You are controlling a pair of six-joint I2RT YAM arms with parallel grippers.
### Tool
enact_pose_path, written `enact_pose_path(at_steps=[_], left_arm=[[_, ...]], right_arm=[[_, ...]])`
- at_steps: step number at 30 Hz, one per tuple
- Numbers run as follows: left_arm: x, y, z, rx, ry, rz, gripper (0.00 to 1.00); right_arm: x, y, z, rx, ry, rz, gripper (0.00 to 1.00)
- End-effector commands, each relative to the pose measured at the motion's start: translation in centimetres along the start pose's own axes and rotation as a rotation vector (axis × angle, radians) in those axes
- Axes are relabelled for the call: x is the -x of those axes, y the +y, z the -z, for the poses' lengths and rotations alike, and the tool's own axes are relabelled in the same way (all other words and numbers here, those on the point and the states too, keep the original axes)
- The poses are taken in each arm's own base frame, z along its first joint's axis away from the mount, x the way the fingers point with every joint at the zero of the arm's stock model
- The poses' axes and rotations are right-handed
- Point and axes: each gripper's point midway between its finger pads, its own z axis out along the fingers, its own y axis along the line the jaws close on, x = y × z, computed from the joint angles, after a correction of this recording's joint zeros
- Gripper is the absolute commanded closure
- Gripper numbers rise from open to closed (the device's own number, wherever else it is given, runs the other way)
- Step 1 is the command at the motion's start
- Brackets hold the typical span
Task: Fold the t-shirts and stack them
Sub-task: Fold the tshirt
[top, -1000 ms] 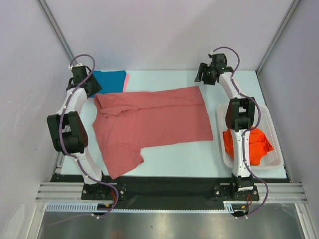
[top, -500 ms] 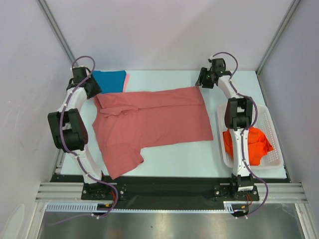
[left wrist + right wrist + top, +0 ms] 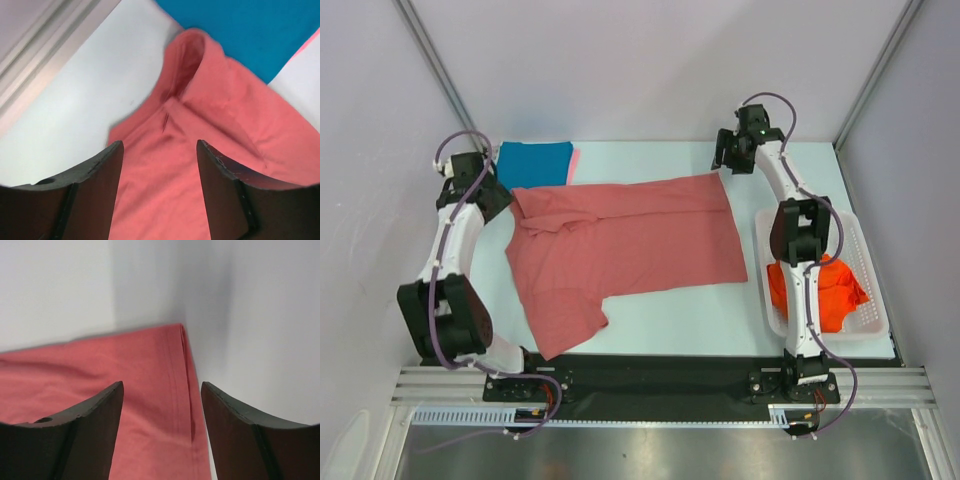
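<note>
Top external: salmon-red t-shirt (image 3: 630, 240) was seen spread on table (image 3: 720, 310). Left gripper (image 3: 159, 145) was held wide over collar (image 3: 192, 55); right gripper (image 3: 161, 385) wide over hem corner (image 3: 172, 340).

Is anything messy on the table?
Yes. The salmon shirt lies spread out crooked, with one sleeve sticking out toward the front. The orange shirts sit crumpled in the white basket.

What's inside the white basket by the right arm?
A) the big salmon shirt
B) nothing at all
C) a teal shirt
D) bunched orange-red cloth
D: orange-red cloth lies bunched in the white basket, while the salmon shirt is spread outside it and the teal shirt sits at the far left.
</note>
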Motion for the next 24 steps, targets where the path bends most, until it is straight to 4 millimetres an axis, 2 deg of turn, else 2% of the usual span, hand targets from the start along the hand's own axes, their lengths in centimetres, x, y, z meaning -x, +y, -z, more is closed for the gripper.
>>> enact_pose_path(at_steps=[1, 3, 4, 5, 6, 7, 8, 9, 10, 11, 12, 13, 14, 15, 16, 17, 19, 20, 24], left_arm=[[-5.2, 3.8, 2.5, 0.140, 0.125, 0.088, 0.34], [-7.3, 4.3, 3.9, 0.133, 0.170, 0.145, 0.39], [-9.6, 5.2, 4.1, 0.148, 0.222, 0.158, 0.41], [-10.9, 5.3, 4.5, 0.145, 0.248, 0.195, 0.41], [-11.5, 5.5, 5.5, 0.125, 0.253, 0.217, 0.42], [-13.8, 6.0, 5.7, 0.129, 0.304, 0.226, 0.42], [-14.6, 6.3, 6.1, 0.132, 0.314, 0.264, 0.42], [-15.2, 6.5, 6.9, 0.122, 0.320, 0.281, 0.41], [-16.4, 7.2, 7.0, 0.146, 0.339, 0.289, 0.41], [-17.0, 7.5, 7.3, 0.155, 0.348, 0.310, 0.40], [-17.6, 7.7, 7.7, 0.158, 0.362, 0.322, 0.38], [-18.7, 8.1, 7.7, 0.170, 0.390, 0.323, 0.37], [-19.8, 8.6, 7.9, 0.193, 0.416, 0.332, 0.36], [-19.8, 8.6, 7.9, 0.191, 0.416, 0.337, 0.36], [-20.6, 8.9, 7.8, 0.199, 0.433, 0.336, 0.36], [-20.8, 8.9, 7.7, 0.199, 0.436, 0.337, 0.36], [-21.6, 9.3, 7.6, 0.207, 0.446, 0.342, 0.36], [-21.8, 9.3, 7.6, 0.206, 0.448, 0.345, 0.36], [-23.2, 10.0, 7.2, 0.223, 0.464, 0.362, 0.37]], right_arm=[[2.2, 2.3, 8.0, -0.034, -0.044, 0.017, 0.31], [0.6, 3.3, 9.1, -0.058, 0.001, 0.040, 0.31], [-0.8, 3.5, 9.8, -0.071, 0.047, 0.047, 0.30], [-1.0, 4.2, 11.5, -0.072, 0.040, 0.061, 0.30], [-3.6, 3.8, 11.3, -0.095, 0.106, 0.069, 0.30], [-4.6, 4.9, 11.9, -0.081, 0.111, 0.087, 0.31], [-4.4, 6.1, 14.1, -0.034, 0.076, 0.087, 0.31], [-7.8, 5.4, 13.6, -0.040, 0.150, 0.077, 0.31], [-8.5, 6.6, 14.0, -0.011, 0.141, 0.087, 0.31], [-9.6, 7.3, 15.1, 0.014, 0.149, 0.095, 0.31], [-11.0, 7.6, 15.2, 0.018, 0.176, 0.112, 0.31], [-14.2, 7.9, 14.9, 0.013, 0.246, 0.145, 0.31], [-15.2, 8.3, 15.4, 0.021, 0.259, 0.165, 0.31], [-16.4, 8.3, 15.6, 0.020, 0.282, 0.175, 0.32], [-17.4, 8.5, 15.6, 0.027, 0.289, 0.181, 0.32], [-19.5, 8.1, 15.4, 0.018, 0.327, 0.192, 0.32], [-20.1, 8.0, 15.6, 0.020, 0.306, 0.198, 0.33], [-21.2, 7.5, 15.4, 0.011, 0.329, 0.204, 0.34], [-22.4, 6.9, 15.0, 0.005, 0.338, 0.227, 0.37]])
